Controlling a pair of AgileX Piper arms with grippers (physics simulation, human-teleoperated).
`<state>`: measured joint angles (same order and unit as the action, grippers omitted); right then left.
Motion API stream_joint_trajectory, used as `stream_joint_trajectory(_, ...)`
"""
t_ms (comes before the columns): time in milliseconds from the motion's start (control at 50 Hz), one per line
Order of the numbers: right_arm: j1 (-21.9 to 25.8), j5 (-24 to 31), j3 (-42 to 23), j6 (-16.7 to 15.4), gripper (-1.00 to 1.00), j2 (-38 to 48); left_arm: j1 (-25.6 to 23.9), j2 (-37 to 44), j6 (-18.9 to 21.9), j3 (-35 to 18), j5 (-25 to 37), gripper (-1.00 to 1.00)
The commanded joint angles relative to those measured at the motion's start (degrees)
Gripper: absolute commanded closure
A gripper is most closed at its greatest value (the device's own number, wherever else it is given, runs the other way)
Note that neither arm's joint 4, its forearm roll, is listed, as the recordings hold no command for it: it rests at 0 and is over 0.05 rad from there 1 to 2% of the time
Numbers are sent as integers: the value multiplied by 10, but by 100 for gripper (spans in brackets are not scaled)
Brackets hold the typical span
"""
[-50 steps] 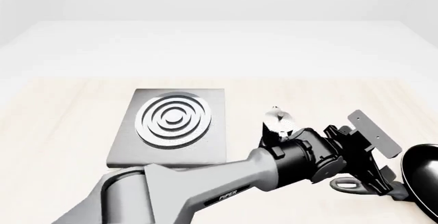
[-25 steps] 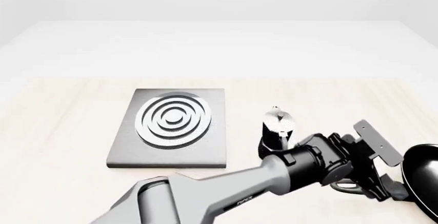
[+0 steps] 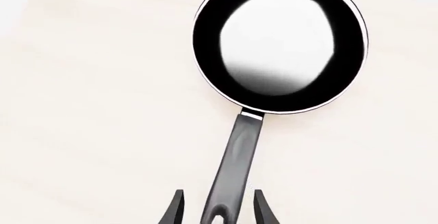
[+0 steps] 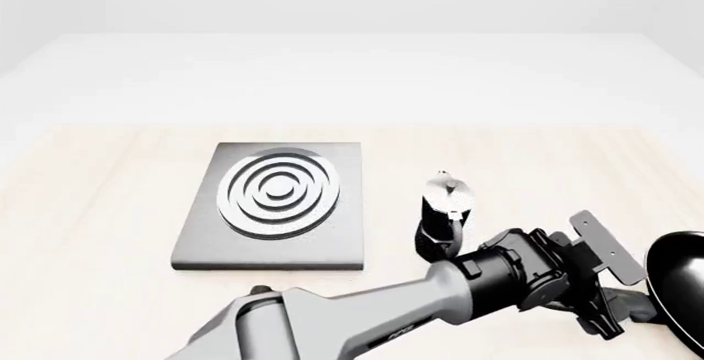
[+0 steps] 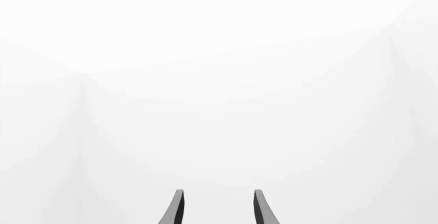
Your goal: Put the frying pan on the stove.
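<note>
The frying pan (image 3: 279, 44) lies flat on the pale wooden table, black with a glossy pale inside; in the front view only part of the frying pan (image 4: 684, 284) shows, at the right edge. Its long dark handle (image 3: 236, 157) runs back toward my left gripper (image 3: 219, 211), which is open with the handle's slotted end between its fingers (image 3: 175, 209). From the front, my left gripper (image 4: 608, 317) sits low at the handle's end, its arm reaching across from the left. The stove (image 4: 280, 199), a grey slab with silver rings, lies left of centre. My right gripper (image 5: 217, 208) is open, holding nothing.
A black and silver moka pot (image 4: 444, 216) stands between the stove and the pan, just behind my left arm's wrist. The right arm does not show in the front view, and its wrist view faces only blank white.
My left gripper has dropped lower and moved nearer the pan's handle; the slotted end, visible earlier in the front view, is now covered by it. The pan, stove and moka pot stayed put.
</note>
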<state>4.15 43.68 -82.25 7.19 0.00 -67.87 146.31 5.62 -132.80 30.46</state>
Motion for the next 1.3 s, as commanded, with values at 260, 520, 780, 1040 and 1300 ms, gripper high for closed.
stream_joint_trajectory(260,5,2,-1,-5,-100,0,2,39,4,-43,29,-100)
stream_joint_trajectory(520,8,2,-2,-7,-100,0,-7,41,1,-22,17,-100)
stream_joint_trajectory(780,10,3,-2,-10,-100,0,-3,50,3,-24,21,-100)
stream_joint_trajectory(1040,13,3,-3,-13,-100,0,1,68,5,-50,36,-100)
stream_joint_trajectory(1300,14,4,-4,-17,-100,0,2,63,16,-43,27,100)
